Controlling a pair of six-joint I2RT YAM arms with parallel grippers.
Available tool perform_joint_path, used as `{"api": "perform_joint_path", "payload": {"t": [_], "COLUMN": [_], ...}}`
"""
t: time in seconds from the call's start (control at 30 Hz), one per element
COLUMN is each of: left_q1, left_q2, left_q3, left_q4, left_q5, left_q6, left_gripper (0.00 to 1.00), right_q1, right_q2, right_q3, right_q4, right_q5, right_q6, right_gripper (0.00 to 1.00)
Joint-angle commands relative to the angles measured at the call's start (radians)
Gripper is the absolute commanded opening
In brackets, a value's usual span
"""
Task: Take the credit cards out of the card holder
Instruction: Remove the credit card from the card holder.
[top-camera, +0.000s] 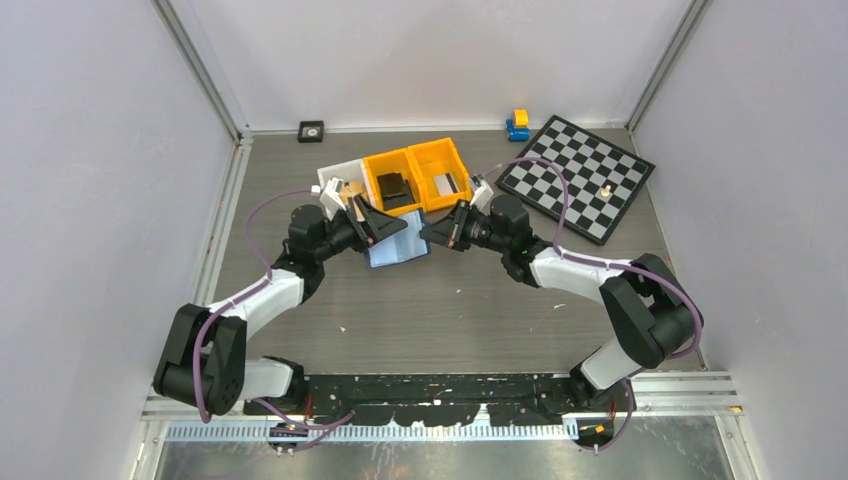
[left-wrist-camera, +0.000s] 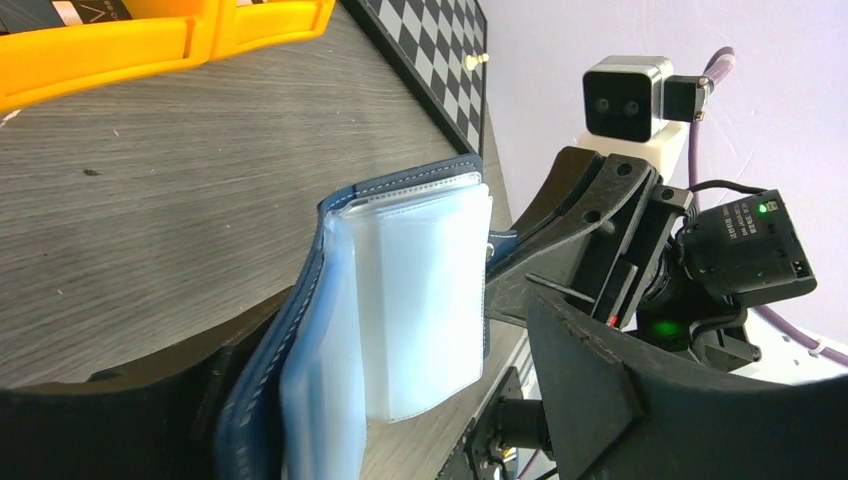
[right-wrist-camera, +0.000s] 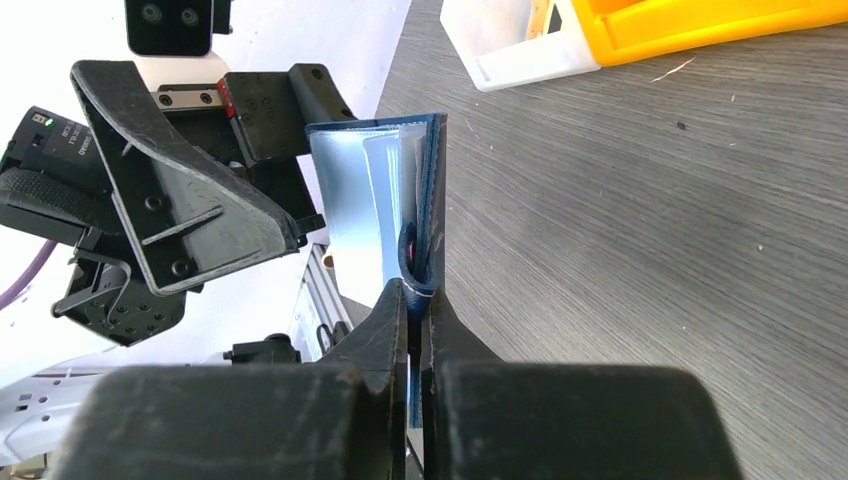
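The card holder (top-camera: 395, 245) is a navy-blue wallet, open, with pale blue clear sleeves fanned out (left-wrist-camera: 420, 300). It hangs well above the table between the two arms. My right gripper (top-camera: 438, 232) is shut on the holder's navy cover edge (right-wrist-camera: 432, 200), with the jaws pinched tight round it (right-wrist-camera: 415, 300). My left gripper (top-camera: 378, 225) is open, with its jaws wide on either side of the sleeves (left-wrist-camera: 400, 400). The holder leans against the left finger (left-wrist-camera: 150, 400). I make out no credit cards in the sleeves. A grey card-like piece (top-camera: 446, 183) lies in the right orange bin.
Two orange bins (top-camera: 415, 160) and a white bin (top-camera: 335, 178) stand just behind the grippers. A black block (top-camera: 392, 187) sits in the left orange bin. A chessboard (top-camera: 580, 175) lies at the back right, with a blue and yellow toy (top-camera: 518, 124) beside it.
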Motion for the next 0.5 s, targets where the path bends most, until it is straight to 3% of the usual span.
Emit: {"api": "perform_joint_path", "payload": {"t": [0.0,0.27,0.47], "left_q1": [0.003,-0.018,-0.035], "left_q2": [-0.012,0.015,0.033], "left_q3": [0.011,0.029,0.051], "left_q4": [0.038,0.023,-0.027], "left_q5": [0.028,0.032,0.020], "left_q6": [0.007,0.025,0.047], "left_gripper": [0.85,0.95,0.91], "right_q1": [0.026,0.068,0.101], "right_q2": [-0.019,-0.015,-0.025], "right_q3": [0.021,0.055,0.077], "right_q4": [0.063,0.029,-0.026], "right_q5": [-0.026,-0.044,-0.027], "right_q6": [-0.019,-0.063,-0.111], "right_gripper": [0.01,0.00,0.00]}}
